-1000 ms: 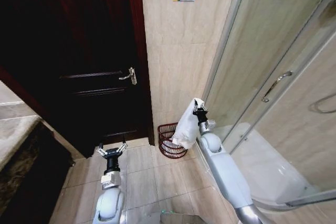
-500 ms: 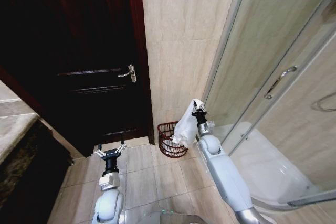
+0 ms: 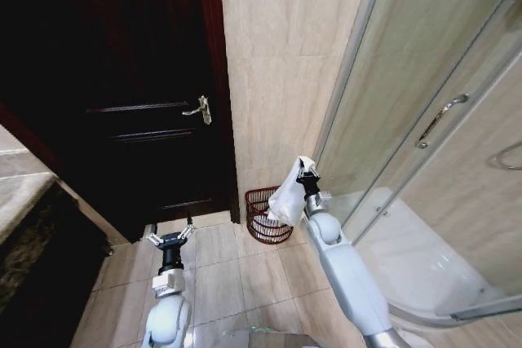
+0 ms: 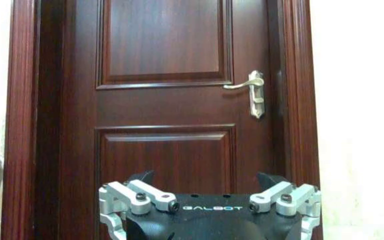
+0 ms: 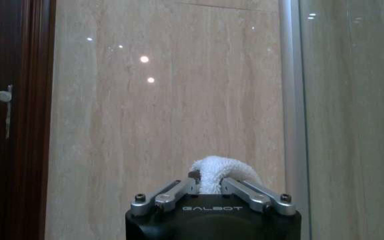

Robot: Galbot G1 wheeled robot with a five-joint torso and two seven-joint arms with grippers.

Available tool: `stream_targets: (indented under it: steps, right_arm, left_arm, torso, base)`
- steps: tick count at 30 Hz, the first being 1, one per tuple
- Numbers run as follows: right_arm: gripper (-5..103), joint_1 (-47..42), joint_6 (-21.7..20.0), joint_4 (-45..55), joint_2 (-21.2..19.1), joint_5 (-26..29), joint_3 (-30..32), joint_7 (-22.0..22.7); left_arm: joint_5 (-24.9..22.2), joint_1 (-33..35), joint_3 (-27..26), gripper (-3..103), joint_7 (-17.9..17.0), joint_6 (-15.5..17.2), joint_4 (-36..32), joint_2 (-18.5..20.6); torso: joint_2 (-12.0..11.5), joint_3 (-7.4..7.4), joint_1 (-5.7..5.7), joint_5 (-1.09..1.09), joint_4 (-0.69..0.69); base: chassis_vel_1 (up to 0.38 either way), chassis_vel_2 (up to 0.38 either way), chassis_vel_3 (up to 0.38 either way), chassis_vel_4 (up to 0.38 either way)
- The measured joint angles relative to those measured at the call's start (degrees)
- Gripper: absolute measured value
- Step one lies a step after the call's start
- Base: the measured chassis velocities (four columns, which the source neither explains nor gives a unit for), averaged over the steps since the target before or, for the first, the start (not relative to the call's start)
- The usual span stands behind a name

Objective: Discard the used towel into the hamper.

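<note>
You're in a bathroom: dark wooden door [image 3: 139, 103] on the left, beige tiled wall [image 3: 277, 79] straight ahead, glass shower enclosure [image 3: 424, 120] on the right. Down on the tile floor [image 3: 220, 275], the hamper [image 3: 265, 216] sits against the wall, between the door frame and the shower.

Your right end effector [image 3: 305, 174] is raised with the white towel [image 3: 288, 195] pinched at its top edge; the wrist view shows its fingers closed on a bunch of terry. The rest of the cloth hangs down and, from the head view, drapes right in front of the hamper's rim, so I can't tell whether it's really over the opening or short of it.

Your left end effector [image 3: 170, 237] is low over the floor near the door, fingers spread, holding nothing.

I'd call this the carry-to-hamper step, nearly done. Next move needs the towel's hanging end centred over the opening before you release, otherwise it could snag the rim.
</note>
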Motion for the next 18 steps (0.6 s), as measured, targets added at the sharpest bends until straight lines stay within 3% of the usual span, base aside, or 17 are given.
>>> stream_targets:
  steps: [18]
  right_arm:
    - [4,-0.64,0.09,-1.13,0.43,-0.76,0.2,-0.59]
  left_arm:
    - [-0.33,-1.47,0.19,100,2.05,0.66,1.71,0.71]
  torso:
    - [-5.08,-2.76,-2.3,0.0,0.0]
  base:
    - [0.0,0.0,0.0,0.0]
